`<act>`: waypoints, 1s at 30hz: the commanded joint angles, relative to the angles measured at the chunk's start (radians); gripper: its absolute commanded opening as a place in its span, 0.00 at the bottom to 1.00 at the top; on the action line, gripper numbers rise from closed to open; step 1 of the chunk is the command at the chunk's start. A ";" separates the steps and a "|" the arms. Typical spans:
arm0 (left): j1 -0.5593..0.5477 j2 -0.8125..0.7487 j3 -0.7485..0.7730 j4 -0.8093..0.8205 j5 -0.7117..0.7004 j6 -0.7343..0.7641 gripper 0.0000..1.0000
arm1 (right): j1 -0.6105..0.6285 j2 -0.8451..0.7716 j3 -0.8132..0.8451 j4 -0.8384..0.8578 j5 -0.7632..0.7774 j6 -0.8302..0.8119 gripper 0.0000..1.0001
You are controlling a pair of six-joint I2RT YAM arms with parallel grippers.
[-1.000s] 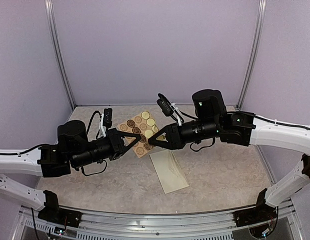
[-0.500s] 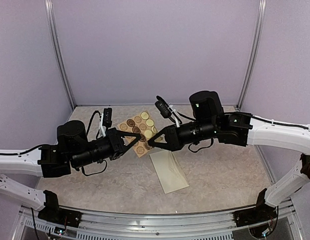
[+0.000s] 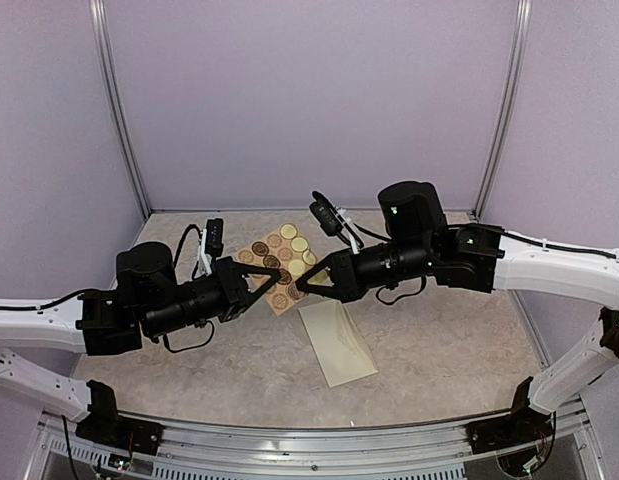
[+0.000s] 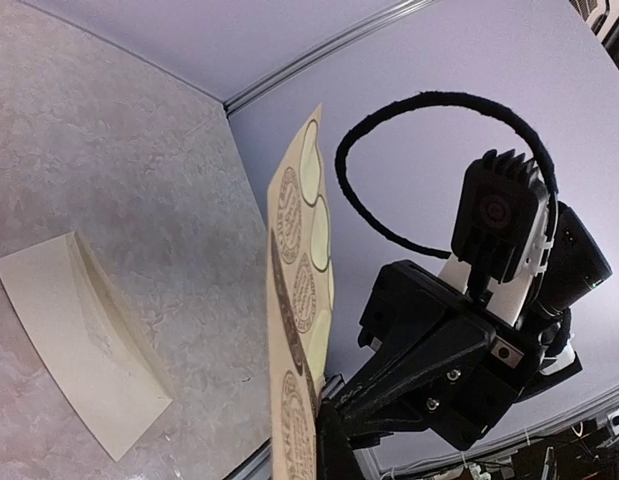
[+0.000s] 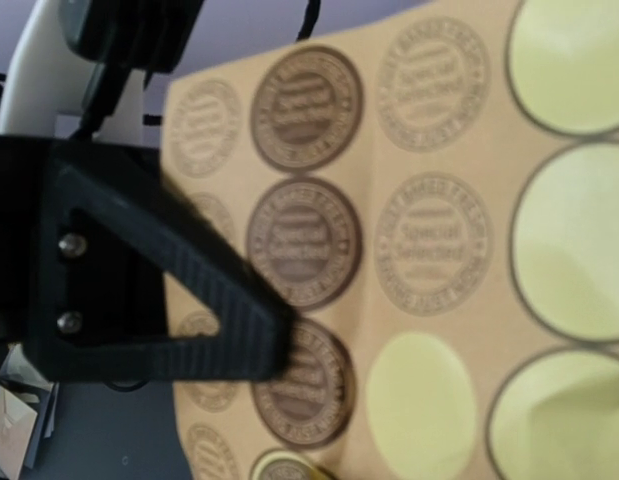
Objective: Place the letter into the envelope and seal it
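- where's the envelope [image 3: 337, 342]?
- flat on the surface [image 3: 439, 340], at 5 o'clock from the card [image 3: 287, 248].
- and the arms?
- left tool [image 3: 272, 281] pinches the card; right tool [image 3: 301, 284] is closed, tip against it.

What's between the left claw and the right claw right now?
The tan sticker sheet, held up in the air; the left claw and right claw come close together over its middle. The top view shows this best.
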 commanded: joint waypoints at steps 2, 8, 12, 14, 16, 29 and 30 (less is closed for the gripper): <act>0.000 0.005 -0.003 -0.043 -0.037 -0.020 0.00 | 0.005 -0.011 0.015 0.027 -0.011 -0.001 0.00; 0.000 0.008 -0.001 -0.044 -0.038 -0.023 0.00 | 0.006 -0.014 0.007 0.036 -0.020 0.003 0.00; 0.000 0.011 0.000 -0.049 -0.041 -0.029 0.00 | 0.006 -0.014 0.004 0.045 -0.028 0.003 0.00; 0.000 0.013 0.001 -0.049 -0.040 -0.031 0.00 | 0.006 -0.016 0.004 0.048 -0.032 0.003 0.00; -0.001 0.016 0.003 -0.049 -0.040 -0.031 0.00 | 0.006 -0.016 0.005 0.050 -0.034 0.001 0.00; 0.001 0.040 0.026 -0.075 -0.043 -0.031 0.00 | 0.006 -0.019 0.001 0.061 -0.044 0.000 0.00; 0.000 0.042 0.027 -0.073 -0.041 -0.030 0.00 | 0.005 -0.019 0.001 0.061 -0.042 0.001 0.00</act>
